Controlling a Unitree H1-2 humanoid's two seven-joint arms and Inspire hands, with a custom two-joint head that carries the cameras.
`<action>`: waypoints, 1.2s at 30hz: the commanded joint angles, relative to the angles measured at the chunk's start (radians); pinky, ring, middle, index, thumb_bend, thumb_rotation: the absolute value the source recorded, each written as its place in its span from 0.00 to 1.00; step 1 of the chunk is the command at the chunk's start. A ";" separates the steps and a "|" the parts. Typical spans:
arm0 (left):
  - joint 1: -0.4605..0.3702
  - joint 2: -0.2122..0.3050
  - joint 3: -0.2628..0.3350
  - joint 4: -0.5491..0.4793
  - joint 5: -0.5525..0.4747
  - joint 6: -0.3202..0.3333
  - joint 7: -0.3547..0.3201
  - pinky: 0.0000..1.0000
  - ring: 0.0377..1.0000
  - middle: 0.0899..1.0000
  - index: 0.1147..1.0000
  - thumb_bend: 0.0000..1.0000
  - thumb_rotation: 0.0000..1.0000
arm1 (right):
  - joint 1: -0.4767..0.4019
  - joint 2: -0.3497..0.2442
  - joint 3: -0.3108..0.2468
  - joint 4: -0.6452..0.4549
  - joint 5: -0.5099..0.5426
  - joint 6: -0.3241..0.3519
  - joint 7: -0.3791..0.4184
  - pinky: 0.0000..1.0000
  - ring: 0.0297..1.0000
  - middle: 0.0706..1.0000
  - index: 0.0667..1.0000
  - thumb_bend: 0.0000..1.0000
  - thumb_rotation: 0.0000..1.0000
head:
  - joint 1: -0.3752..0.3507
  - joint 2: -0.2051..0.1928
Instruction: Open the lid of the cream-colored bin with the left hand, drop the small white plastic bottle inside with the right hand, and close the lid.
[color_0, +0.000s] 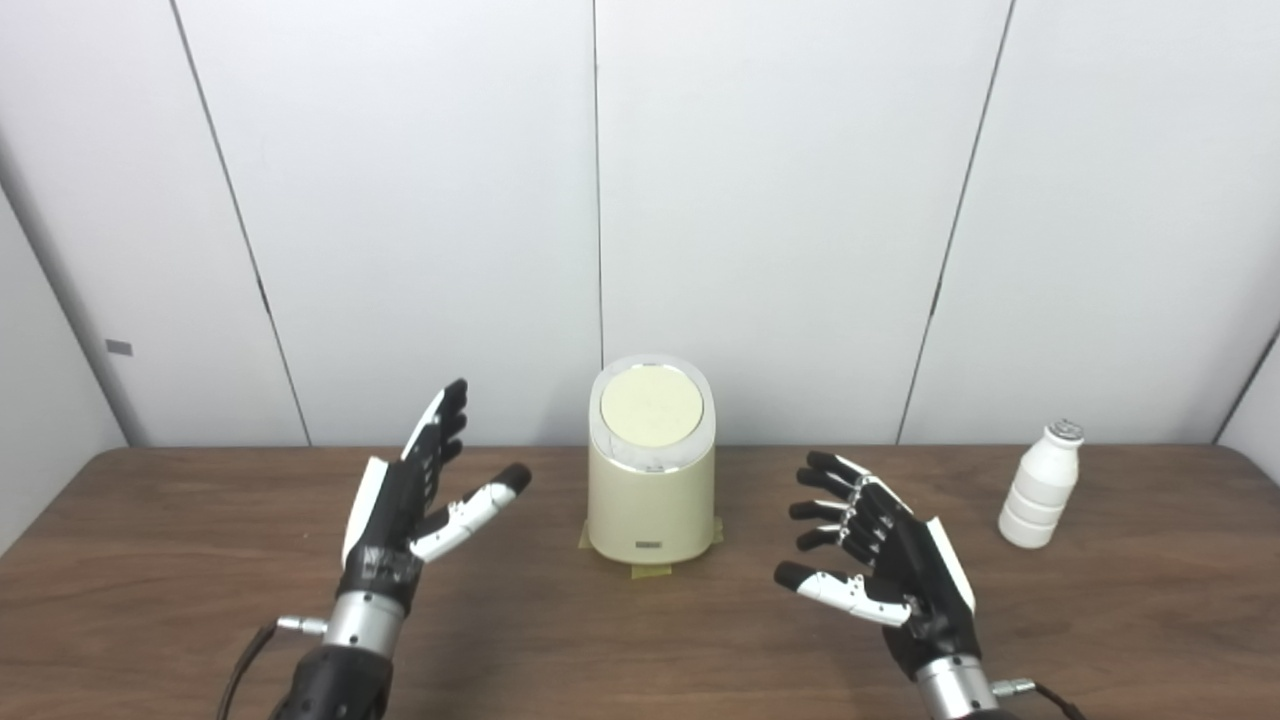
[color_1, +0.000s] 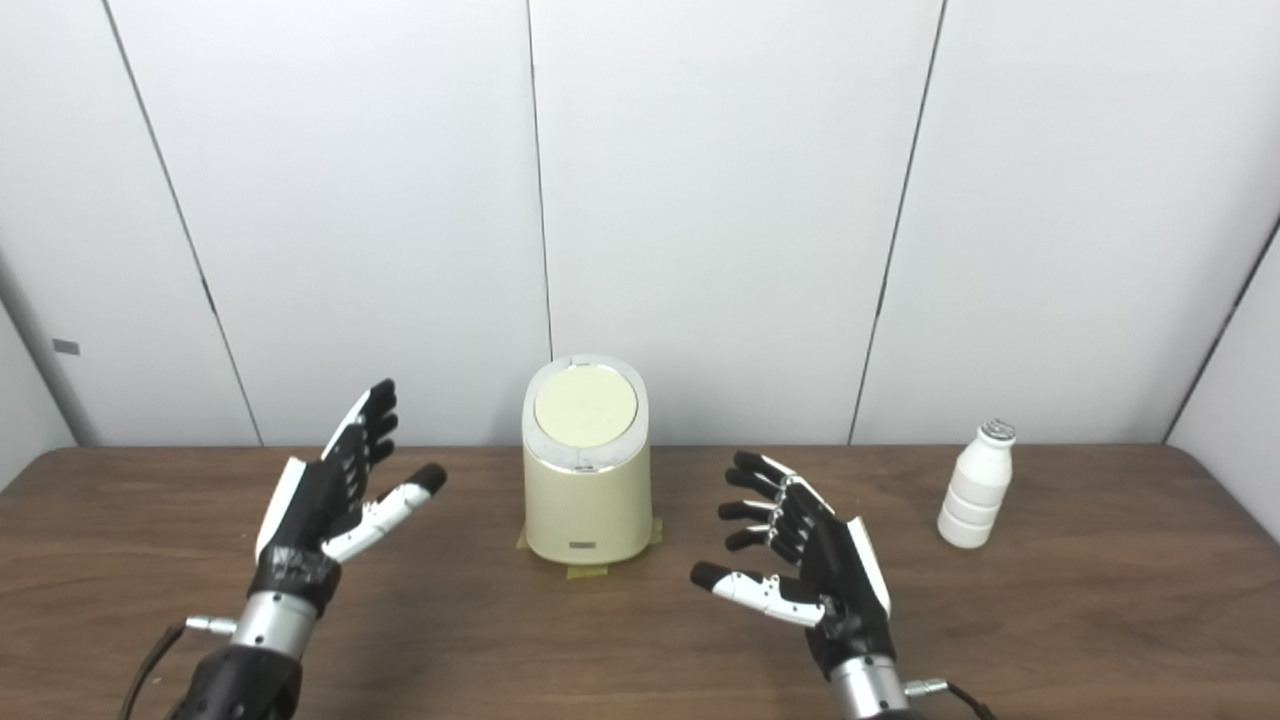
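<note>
A cream-colored bin (color_0: 651, 480) stands at the middle of the brown table (color_0: 640, 640), its round lid (color_0: 651, 408) shut. A small white plastic bottle (color_0: 1042, 485) stands upright at the right, apart from everything. My left hand (color_0: 405, 510) is open and empty, raised left of the bin with fingers pointing up. My right hand (color_0: 880, 560) is open and empty, right of the bin, between it and the bottle, fingers spread toward the bin. Neither hand touches anything.
Yellow tape tabs (color_0: 652, 572) stick out from under the bin's base. White wall panels (color_0: 780, 200) stand right behind the table's far edge. Cables run from both wrists at the bottom edge.
</note>
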 joint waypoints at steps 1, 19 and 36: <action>-0.079 -0.008 -0.010 -0.012 0.022 0.032 0.019 0.98 0.99 1.00 1.00 0.85 0.44 | -0.042 -0.002 -0.006 -0.021 -0.005 -0.049 -0.010 0.52 0.65 0.75 0.76 0.80 0.22 | -0.002 -0.003; -0.313 0.002 -0.125 0.203 0.174 0.070 0.059 1.00 1.00 1.00 1.00 0.98 0.34 | -0.038 -0.009 -0.011 -0.008 0.017 -0.067 -0.003 0.52 0.66 0.77 0.75 0.81 0.19 | -0.001 -0.010; -0.364 0.013 -0.188 0.353 0.310 0.044 0.129 0.93 1.00 1.00 1.00 0.94 0.24 | -0.036 0.001 -0.005 -0.017 -0.005 -0.075 -0.015 0.52 0.65 0.76 0.76 0.80 0.19 | -0.021 -0.012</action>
